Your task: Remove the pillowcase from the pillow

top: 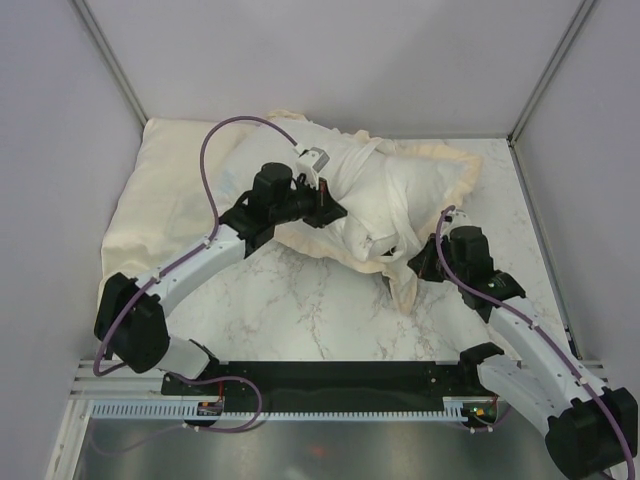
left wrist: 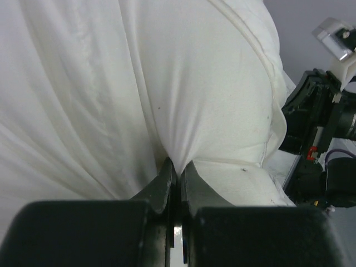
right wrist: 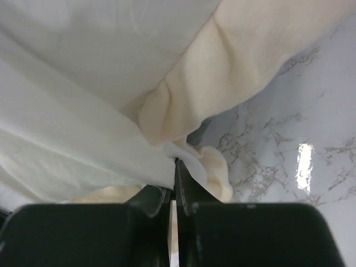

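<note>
Since the left gripper (top: 328,208) is pinched shut on a fold of whitish cloth and the right gripper (top: 422,258) is clamped on the pillowcase (top: 385,190) by its cream frill (right wrist: 183,111), the risk lies in what each pinch has caught. The bundle lies far-centre on the surface (top: 320,310), overlapping a pale-yellow cloth (top: 130,220), with the pillow (left wrist: 222,100) apparently inside. If the left pinch has only cover, both grippers drag the same fabric and nothing comes free; thin folds may also slip out.
</note>
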{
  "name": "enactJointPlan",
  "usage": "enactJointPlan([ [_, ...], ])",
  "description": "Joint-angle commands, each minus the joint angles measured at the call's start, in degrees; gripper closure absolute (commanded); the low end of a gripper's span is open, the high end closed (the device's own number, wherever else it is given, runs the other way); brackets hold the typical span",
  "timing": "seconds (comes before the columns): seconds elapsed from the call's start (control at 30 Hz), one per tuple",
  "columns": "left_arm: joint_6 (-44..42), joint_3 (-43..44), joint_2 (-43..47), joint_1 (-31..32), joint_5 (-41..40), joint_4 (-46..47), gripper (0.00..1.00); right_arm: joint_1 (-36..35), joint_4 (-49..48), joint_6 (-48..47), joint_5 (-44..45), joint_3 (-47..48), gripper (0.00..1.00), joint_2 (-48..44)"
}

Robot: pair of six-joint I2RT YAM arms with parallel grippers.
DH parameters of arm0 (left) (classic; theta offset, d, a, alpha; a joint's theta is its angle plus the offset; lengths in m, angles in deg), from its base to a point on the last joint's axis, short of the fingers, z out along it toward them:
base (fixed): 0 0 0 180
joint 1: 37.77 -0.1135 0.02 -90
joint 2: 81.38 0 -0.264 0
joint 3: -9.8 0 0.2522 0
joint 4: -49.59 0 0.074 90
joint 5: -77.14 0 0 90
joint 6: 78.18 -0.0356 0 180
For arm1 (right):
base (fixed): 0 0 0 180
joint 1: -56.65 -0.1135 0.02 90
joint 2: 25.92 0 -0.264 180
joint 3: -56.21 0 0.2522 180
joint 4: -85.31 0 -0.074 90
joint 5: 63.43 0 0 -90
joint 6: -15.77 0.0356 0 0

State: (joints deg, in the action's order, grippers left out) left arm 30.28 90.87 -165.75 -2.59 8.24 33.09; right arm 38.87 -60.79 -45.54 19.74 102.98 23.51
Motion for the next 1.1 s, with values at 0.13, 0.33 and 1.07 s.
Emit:
enactJointPlan([
  [0.13,2.7,-14.8,7.7,-2.6,-2.6,5.3,0.98,0.7,8.2,-5.4,3.2,7.8,0.35,-4.5],
  [0.33,3.3,-20.9,12.9,-2.5,-4.8,4.2,0.98,0.7,10.1,-5.8,0.7,16.2,0.24,-9.3],
  [1.07,0.5,-20.7,20.0,-1.9,-13.5,-6.2,0.98,-17.7,-10.5,2.2,5.7,17.8,0.26,13.1],
])
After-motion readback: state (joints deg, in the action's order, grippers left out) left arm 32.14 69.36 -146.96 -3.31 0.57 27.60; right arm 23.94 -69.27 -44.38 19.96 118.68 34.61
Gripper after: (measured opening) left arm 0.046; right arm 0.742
